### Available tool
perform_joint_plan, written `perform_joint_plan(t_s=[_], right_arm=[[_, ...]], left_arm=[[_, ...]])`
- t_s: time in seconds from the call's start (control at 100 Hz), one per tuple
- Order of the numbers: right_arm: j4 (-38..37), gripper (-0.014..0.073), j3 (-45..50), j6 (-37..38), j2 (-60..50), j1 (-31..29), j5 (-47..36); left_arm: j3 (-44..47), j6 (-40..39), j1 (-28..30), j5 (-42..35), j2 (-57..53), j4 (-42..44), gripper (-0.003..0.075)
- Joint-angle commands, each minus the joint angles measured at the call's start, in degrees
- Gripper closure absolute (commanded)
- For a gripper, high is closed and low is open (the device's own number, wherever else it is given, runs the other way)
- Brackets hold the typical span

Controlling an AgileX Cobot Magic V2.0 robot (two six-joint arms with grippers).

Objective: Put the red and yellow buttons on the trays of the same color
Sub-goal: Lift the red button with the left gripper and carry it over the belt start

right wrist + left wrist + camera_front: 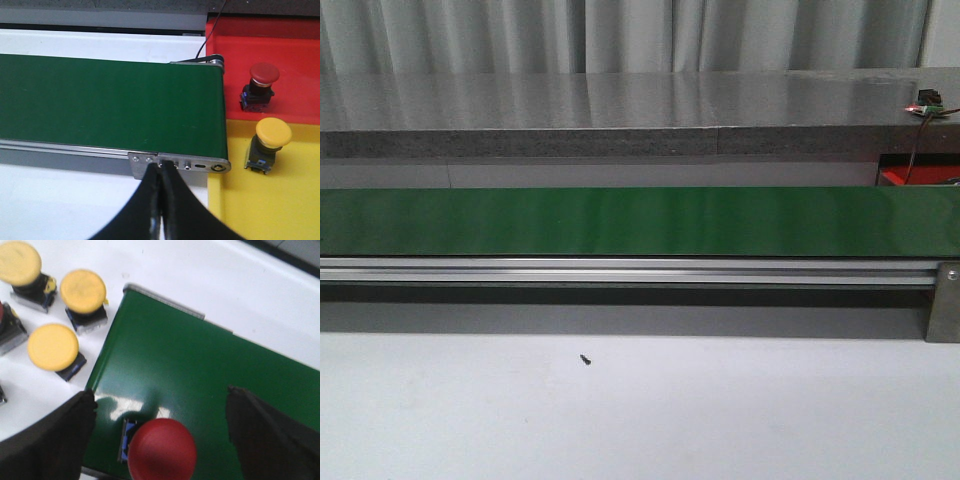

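The left claw (pixel 160 440) is open around a red button (pixel 161 450) on the belt (pixel 200 370), probably to grasp it; the right claw (pixel 161 190) is closed, empty.

We see a lab or industrial test bench: a green conveyor belt (pixel 620 221) on an aluminium rail (pixel 620 270) crosses a white table (pixel 640 410). Beyond it runs a grey stone-like counter (pixel 620 110) backed by pale curtains (pixel 620 35), with a small wired circuit board (pixel 928 103) far right.
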Motion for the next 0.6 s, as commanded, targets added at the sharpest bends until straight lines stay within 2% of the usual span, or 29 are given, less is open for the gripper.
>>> perform_joint_plan(t_s=[0.0, 0.16, 0.45, 0.59], right_arm=[[0.9, 0.0715, -1.3, -0.1, -0.1, 0.0, -4.2], [0.9, 0.0715, -1.3, -0.1, -0.1, 0.0, -4.3], [0.9, 0.0715, -1.3, -0.1, -0.1, 0.0, -4.8], [0.9, 0.0715, -1.3, -0.1, -0.1, 0.0, -4.8]], left_arm=[[-1.6, 0.3, 0.1, -4.7, -4.5, -2.4, 0.0183], [-1.6, 0.3, 2.9, -4.8, -5.4, -2.3, 0.0183], [-1.6, 0.3, 12.4, -2.9, -5.2, -0.4, 0.0184], [-1.2, 0.3, 14.9, -1.9, -4.9, 1.0, 0.0186]])
